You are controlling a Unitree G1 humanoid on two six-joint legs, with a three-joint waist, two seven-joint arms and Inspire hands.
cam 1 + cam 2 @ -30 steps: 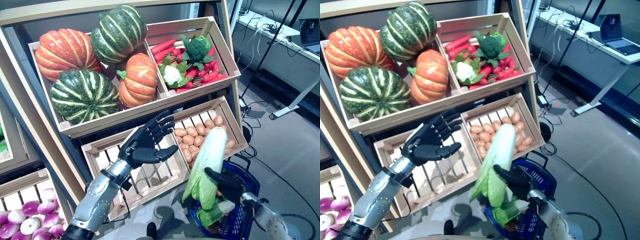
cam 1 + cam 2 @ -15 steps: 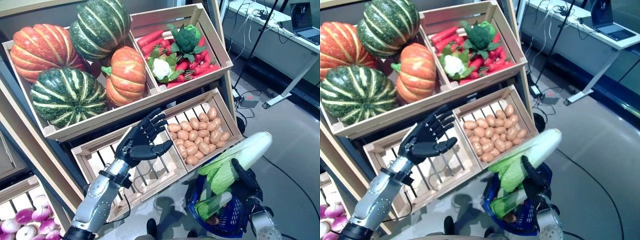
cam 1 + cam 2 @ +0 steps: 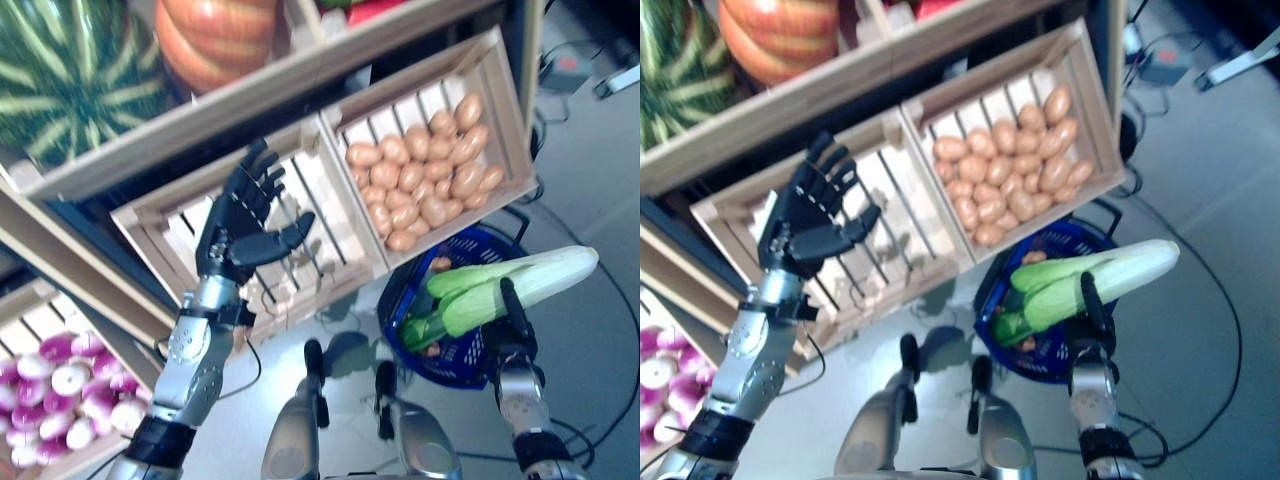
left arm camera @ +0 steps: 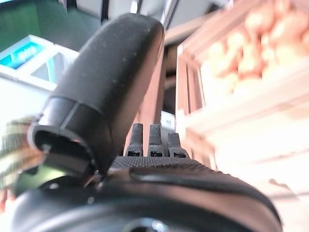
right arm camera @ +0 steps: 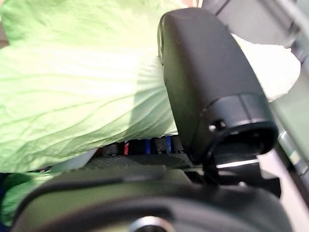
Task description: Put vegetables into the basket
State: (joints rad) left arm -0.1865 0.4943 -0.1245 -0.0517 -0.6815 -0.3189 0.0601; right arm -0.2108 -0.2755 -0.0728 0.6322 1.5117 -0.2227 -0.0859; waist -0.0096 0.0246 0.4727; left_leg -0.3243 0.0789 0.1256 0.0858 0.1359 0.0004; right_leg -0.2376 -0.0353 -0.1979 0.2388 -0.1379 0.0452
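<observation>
The right hand [image 3: 513,318] is closed around a long cabbage [image 3: 515,285], with the thumb laid over the pale green leaves and the fingers wrapped underneath, as the right wrist view shows from close up. The right forearm rises nearly straight up from the bottom of the head views, and the cabbage lies almost level across the top of the hand, its white stalk end pointing out to the robot's right and its leafy end reaching over the rim of the blue basket [image 3: 405,305]. The basket stands on the floor just below the front of the potato crate [image 3: 425,180], and another green vegetable [image 3: 420,328] already lies inside it.

The left arm reaches up from the lower left, bent slightly, with the left hand [image 3: 238,222] raised in front of the empty slatted crate [image 3: 300,235]. The hand is open: its fingers are spread and straight, the thumb stands out to the side, and it holds nothing. Above the crates, the upper shelf shows a green striped pumpkin [image 3: 60,75] and an orange pumpkin [image 3: 215,35]. Purple and white onions [image 3: 50,390] fill a crate at the lower left.
</observation>
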